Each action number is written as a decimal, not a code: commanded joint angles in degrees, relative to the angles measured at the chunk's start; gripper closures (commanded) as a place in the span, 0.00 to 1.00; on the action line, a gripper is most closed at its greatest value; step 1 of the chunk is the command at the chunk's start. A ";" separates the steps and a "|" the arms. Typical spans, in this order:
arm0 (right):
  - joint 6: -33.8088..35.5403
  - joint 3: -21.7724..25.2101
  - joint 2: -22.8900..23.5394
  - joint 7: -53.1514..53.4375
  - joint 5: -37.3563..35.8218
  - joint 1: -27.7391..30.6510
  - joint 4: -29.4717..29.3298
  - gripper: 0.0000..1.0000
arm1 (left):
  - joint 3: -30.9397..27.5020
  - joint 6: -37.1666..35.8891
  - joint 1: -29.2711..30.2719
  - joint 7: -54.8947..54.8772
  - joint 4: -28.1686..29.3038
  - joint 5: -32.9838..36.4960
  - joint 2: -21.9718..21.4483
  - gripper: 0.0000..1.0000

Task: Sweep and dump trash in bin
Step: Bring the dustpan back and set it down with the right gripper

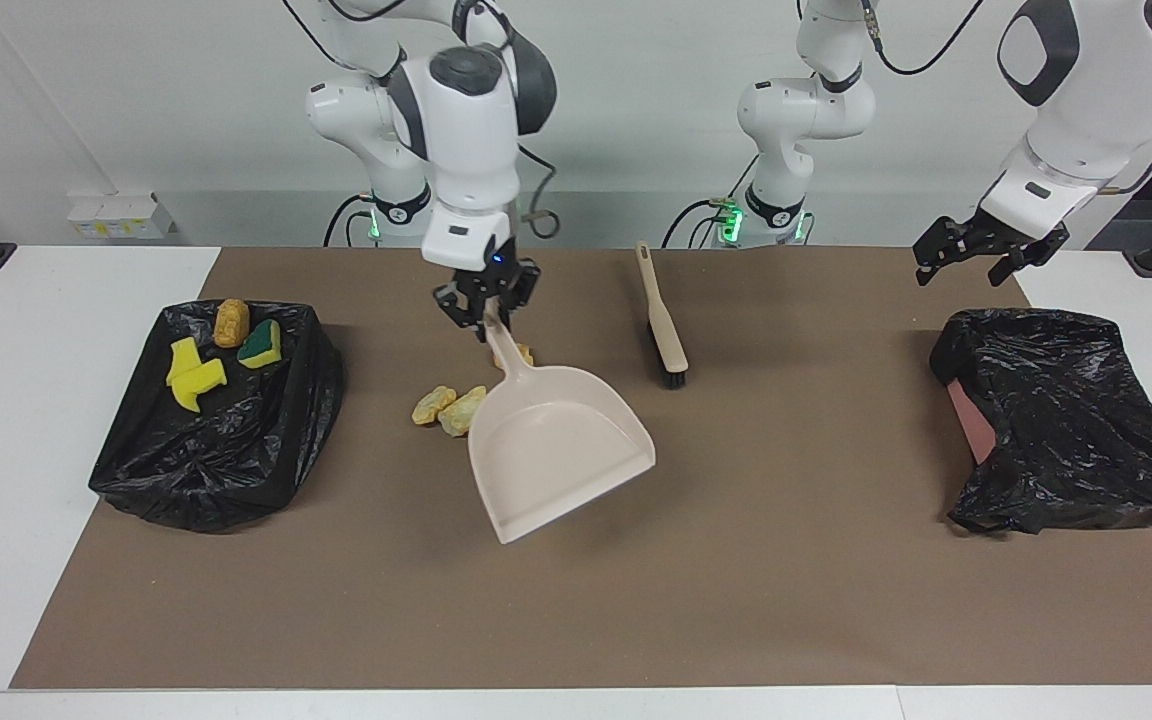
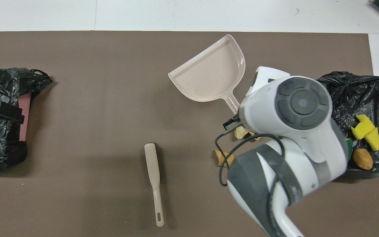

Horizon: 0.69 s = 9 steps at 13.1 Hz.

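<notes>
Facing view: the bin (image 1: 221, 470) at the right arm's end, lined in black, holds yellow sponge bits (image 1: 194, 377), a green-backed sponge (image 1: 261, 344) and a bread lump (image 1: 232, 322). Three more lumps (image 1: 451, 408) lie on the mat (image 1: 636, 600) beside the dustpan (image 1: 556, 445), empty, its handle clamped in the right gripper (image 1: 487, 312). The left gripper (image 1: 971, 262) waits, jaws spread, over the second bag (image 1: 1066, 420), contents hidden. The brush (image 1: 663, 325) lies nearer the robots.
</notes>
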<state>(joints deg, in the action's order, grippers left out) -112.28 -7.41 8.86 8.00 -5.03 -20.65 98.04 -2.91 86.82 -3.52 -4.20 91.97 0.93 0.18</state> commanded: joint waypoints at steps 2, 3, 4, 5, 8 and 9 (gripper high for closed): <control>-3.45 0.37 11.68 10.34 2.03 -2.90 -10.48 1.00 | 0.10 0.46 0.27 -0.73 1.02 0.65 -0.97 0.00; -5.12 0.29 14.40 13.67 2.22 -3.95 -12.77 1.00 | 0.10 0.46 0.27 -0.73 1.02 0.65 -0.97 0.00; -5.75 0.37 17.39 17.27 2.22 -5.35 -16.01 1.00 | 0.10 0.46 0.27 -0.73 1.02 0.65 -0.97 0.00; -6.54 0.29 21.07 20.44 2.22 -7.02 -19.43 1.00 | 0.10 0.37 0.27 -0.73 1.02 0.65 -0.97 0.00; -12.77 0.37 27.52 28.98 2.13 -10.90 -22.19 1.00 | 0.10 0.46 0.27 -0.73 1.02 0.65 -0.97 0.00; -12.87 0.37 27.70 29.52 2.22 -11.08 -21.76 1.00 | 0.10 0.46 0.27 -0.73 1.02 0.65 -0.97 0.00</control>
<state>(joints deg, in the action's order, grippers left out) -124.75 -7.35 34.22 35.43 -3.93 -31.34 79.25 -2.91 86.82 -3.52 -4.22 91.97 0.93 0.18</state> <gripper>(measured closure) 0.674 0.000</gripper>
